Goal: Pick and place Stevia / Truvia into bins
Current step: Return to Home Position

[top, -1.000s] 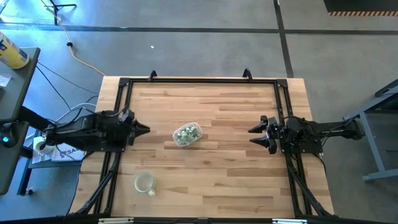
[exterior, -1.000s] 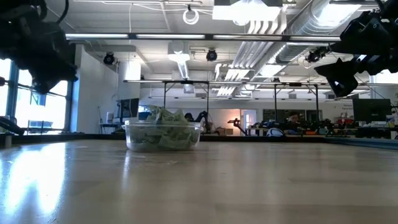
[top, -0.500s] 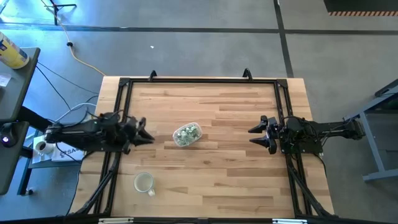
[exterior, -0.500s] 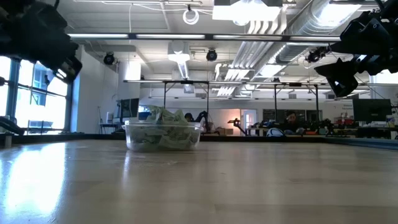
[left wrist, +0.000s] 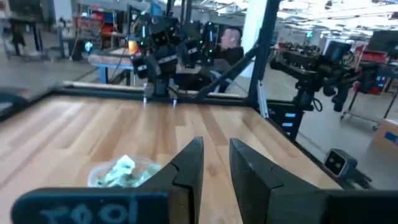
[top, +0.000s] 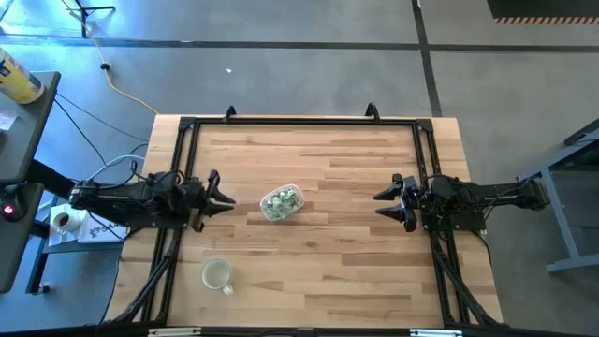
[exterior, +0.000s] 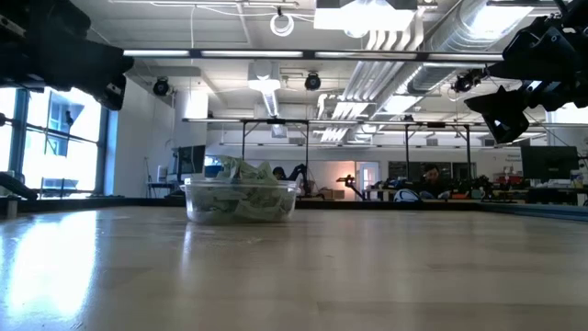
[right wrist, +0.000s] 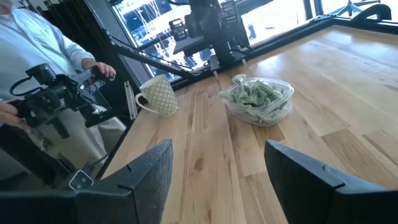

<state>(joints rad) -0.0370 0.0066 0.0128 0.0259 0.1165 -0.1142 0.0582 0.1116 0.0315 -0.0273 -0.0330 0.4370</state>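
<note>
The left fingers (top: 223, 190) stand a little apart with nothing between them, hanging above the counter (top: 328, 271) and pointing at the clear tub (top: 282, 202). The tub sits just ahead of them, nearer to them than to the right fingers. The green and white sachets (exterior: 241, 175) are heaped in it above its rim, and we see none lying outside. That heap is our worry. The sorting looks done and this arm is due to fold back to rest, so we judge that a dip or forward swing of those fingers could clip the light tub, slide it, or shake the top sachets out. Off to one side of the left fingers stands a cup (top: 217, 274), apart from them but open to a low sweep of the arm. Far beyond the tub, the right fingers (top: 379, 205) are spread wide and empty, well clear. Past the counter's edge a person (right wrist: 50, 37) holds the robot's control arms, which a wide swing might meet.
</note>
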